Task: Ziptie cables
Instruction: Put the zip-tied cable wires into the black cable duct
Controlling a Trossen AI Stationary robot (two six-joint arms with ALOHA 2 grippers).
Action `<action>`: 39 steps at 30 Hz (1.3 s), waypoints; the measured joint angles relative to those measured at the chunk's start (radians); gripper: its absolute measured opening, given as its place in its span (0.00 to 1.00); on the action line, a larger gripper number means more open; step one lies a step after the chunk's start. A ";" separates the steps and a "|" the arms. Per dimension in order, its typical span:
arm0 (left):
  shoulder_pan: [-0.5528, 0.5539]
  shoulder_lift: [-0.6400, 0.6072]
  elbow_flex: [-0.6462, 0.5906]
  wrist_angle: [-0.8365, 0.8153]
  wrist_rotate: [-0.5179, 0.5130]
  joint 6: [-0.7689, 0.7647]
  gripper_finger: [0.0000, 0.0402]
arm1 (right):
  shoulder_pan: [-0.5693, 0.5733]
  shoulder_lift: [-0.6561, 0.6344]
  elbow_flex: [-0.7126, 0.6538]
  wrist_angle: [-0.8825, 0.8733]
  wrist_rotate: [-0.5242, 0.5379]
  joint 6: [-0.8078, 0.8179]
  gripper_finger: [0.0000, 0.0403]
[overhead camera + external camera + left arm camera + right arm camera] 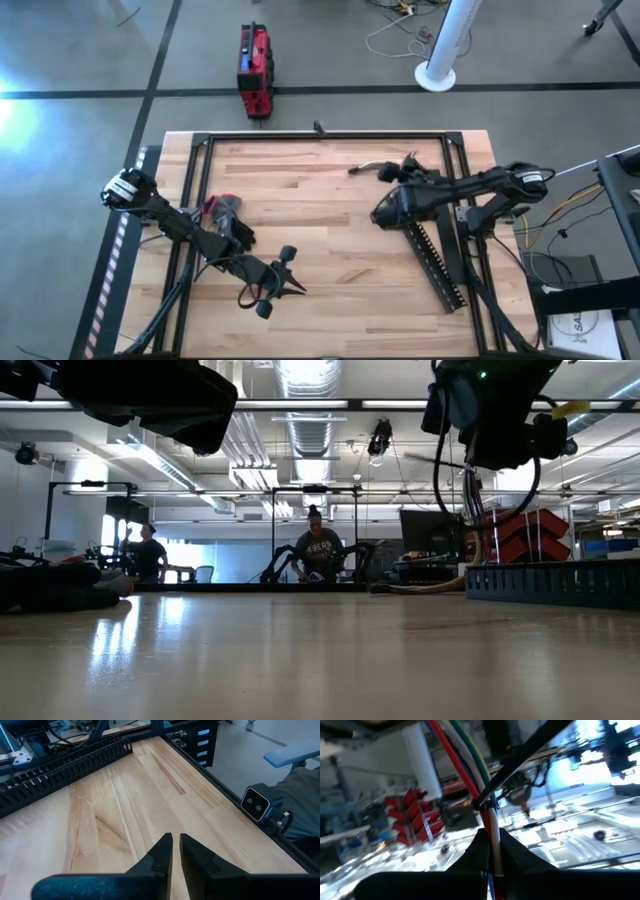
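The cables (pixel 470 765) are a bundle of red, white, green and blue wires, seen close in the right wrist view. They run out past the fingertips of my right gripper (pixel 490 845), which is shut on them. The ziptie (pixel 487 804), a thin black strip, is looped round the bundle just beyond the fingertips, and its tail (pixel 535 747) sticks out to one side. In the high view this gripper (pixel 400 172) is near the table's far edge, with the cables (pixel 365 168) beside it. My left gripper (pixel 172 855) hangs shut over bare wood near the front (pixel 290 285). My right gripper pinches the wire bundle (pixel 492 837) between its two fingers, a short way back from the ziptie loop. The wires lie along the fingers and go on past their tips. The gripper points toward the room beyond the table's far edge; the bundle's far ends lie outside the frame.
A long black perforated bar (pixel 435 255) lies slantwise on the table's right part, under the right arm. A dark and red heap (pixel 225 215) lies at the left beside the left arm. A black frame (pixel 320 137) edges the wooden top. Bare wood stretches across the middle.
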 joint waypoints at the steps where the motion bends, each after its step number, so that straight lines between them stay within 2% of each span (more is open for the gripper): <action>1: 0.000 0.000 0.000 0.000 0.000 0.003 0.05 | 0.018 0.001 -0.001 0.001 -0.010 0.012 0.00; 7: 0.001 0.000 0.000 0.006 0.000 0.008 0.05 | 0.163 0.003 -0.004 0.001 -0.068 0.060 0.00; 11: 0.002 0.000 0.000 0.006 0.000 0.011 0.05 | 0.247 0.004 -0.003 0.001 -0.068 0.084 0.00; 15: 0.002 0.000 0.000 0.010 0.000 0.011 0.05 | 0.296 0.004 -0.003 0.001 -0.072 0.112 0.00; 20: 0.002 0.000 0.000 0.010 0.000 0.011 0.05 | 0.347 0.004 -0.013 0.000 -0.186 0.124 0.00; 25: 0.002 0.000 -0.001 0.009 0.000 0.011 0.05 | 0.365 0.003 -0.031 -0.002 -0.198 0.248 0.00; 30: 0.001 0.000 -0.001 0.009 0.000 0.011 0.05 | 0.394 0.005 -0.056 -0.002 -0.361 0.272 0.00; 36: 0.001 0.000 -0.002 0.010 0.000 0.008 0.05 | 0.499 0.015 -0.065 -0.001 -0.507 0.411 0.00; 39: 0.001 0.000 -0.002 0.011 -0.001 0.008 0.05 | 0.561 0.050 -0.060 0.004 -0.619 0.483 0.00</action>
